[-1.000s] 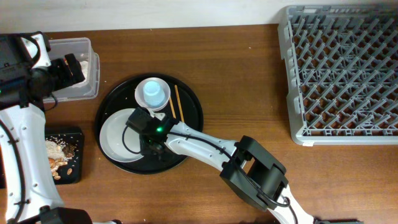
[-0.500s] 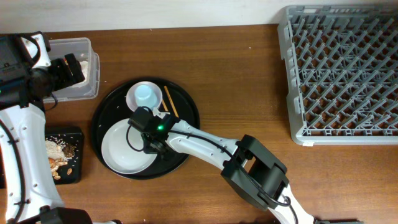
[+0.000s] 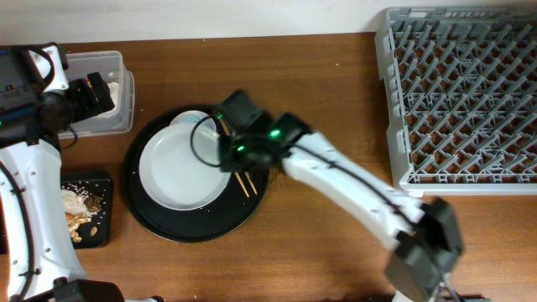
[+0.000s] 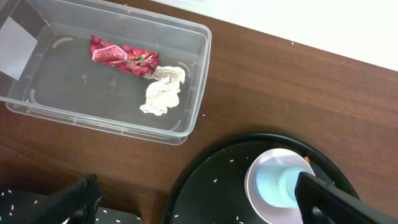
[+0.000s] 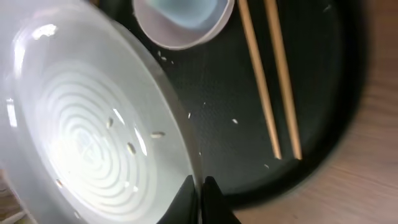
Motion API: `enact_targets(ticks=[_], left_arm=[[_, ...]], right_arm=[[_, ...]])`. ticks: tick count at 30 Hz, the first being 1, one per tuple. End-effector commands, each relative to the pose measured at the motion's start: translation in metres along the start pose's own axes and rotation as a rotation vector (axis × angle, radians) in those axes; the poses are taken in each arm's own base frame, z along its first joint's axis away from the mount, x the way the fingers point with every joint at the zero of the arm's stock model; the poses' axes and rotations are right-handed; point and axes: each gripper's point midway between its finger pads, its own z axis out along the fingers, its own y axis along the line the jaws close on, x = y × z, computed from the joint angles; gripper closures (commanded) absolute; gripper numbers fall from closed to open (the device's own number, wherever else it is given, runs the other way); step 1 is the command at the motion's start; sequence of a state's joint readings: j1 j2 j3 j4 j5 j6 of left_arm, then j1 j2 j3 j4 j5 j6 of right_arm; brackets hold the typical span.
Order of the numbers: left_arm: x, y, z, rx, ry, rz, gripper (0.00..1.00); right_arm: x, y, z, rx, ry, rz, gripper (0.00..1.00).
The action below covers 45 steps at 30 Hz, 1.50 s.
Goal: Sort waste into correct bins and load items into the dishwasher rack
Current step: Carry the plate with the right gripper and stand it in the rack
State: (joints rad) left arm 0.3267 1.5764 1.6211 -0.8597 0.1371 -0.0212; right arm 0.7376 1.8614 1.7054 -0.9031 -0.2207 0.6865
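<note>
My right gripper (image 3: 228,159) (image 5: 200,194) is shut on the right rim of the white plate (image 3: 178,168) (image 5: 93,130) and holds it tilted above the round black tray (image 3: 147,214). A few rice grains cling to the plate. The small white bowl (image 4: 268,186) (image 5: 180,31) holds the pale blue cup (image 4: 287,185) at the tray's back; the plate partly hides it from overhead. The chopsticks (image 3: 245,181) (image 5: 270,81) lie on the tray. My left gripper (image 3: 91,94) (image 4: 199,208) is open and empty beside the clear tub (image 3: 109,59) (image 4: 199,81), which holds the red wrapper (image 4: 121,55) and the white tissue (image 4: 163,94).
The small black bin (image 3: 105,180) with food scraps sits at the left front. The grey dishwasher rack (image 3: 461,92) fills the back right corner. Bare wooden table lies between the tray and the rack.
My right gripper has lifted the plate by its rim and carried it up and right, tilting it over the bowl. The right arm has swung around. The left arm has not moved.
</note>
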Motion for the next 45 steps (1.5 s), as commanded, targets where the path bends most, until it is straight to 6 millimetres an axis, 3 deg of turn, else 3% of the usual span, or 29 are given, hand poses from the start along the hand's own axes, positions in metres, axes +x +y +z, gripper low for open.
enact_targets(ticks=[1,4,7,10,14,17,21,24,28,35,39,45], left_arm=[[0.0,0.001,0.001,-0.005,0.0,-0.01,0.01],[0.0,0.001,0.001,-0.005,0.0,-0.01,0.01],[0.0,0.001,0.001,-0.005,0.0,-0.01,0.01],[0.0,0.001,0.001,-0.005,0.0,-0.01,0.01],[0.0,0.001,0.001,-0.005,0.0,-0.01,0.01],[0.0,0.001,0.001,-0.004,0.0,-0.01,0.01],[0.0,0.001,0.001,-0.005,0.0,-0.01,0.01],[0.0,0.001,0.001,-0.004,0.0,-0.01,0.01],[0.0,0.001,0.001,-0.004,0.0,-0.01,0.01],[0.0,0.001,0.001,-0.004,0.0,-0.01,0.01],[0.0,0.001,0.001,-0.004,0.0,-0.01,0.01],[0.0,0.001,0.001,-0.005,0.0,-0.01,0.01]], right_arm=[[-0.029,-0.024,-0.059,-0.034,-0.081,-0.037,0.96],[-0.052,-0.078,-0.097,0.024,-0.141,0.029,0.96],[-0.074,-0.155,-0.132,0.11,-0.197,0.137,0.96],[-0.084,-0.222,-0.159,0.18,-0.245,0.28,0.96],[-0.093,-0.323,-0.215,0.268,-0.393,0.475,0.96],[-0.094,-0.384,-0.259,0.332,-0.525,0.548,0.96],[-0.095,-0.441,-0.308,0.439,-0.662,0.501,0.96],[-0.103,-0.465,-0.324,0.542,-0.7,0.381,0.96],[-0.098,-0.506,-0.339,0.805,-0.692,0.411,0.96],[-0.106,-0.548,-0.327,1.073,-0.604,0.369,0.96],[-0.109,-0.557,-0.309,1.136,-0.512,0.296,0.96],[-0.12,-0.547,-0.291,1.179,-0.477,0.259,0.96]])
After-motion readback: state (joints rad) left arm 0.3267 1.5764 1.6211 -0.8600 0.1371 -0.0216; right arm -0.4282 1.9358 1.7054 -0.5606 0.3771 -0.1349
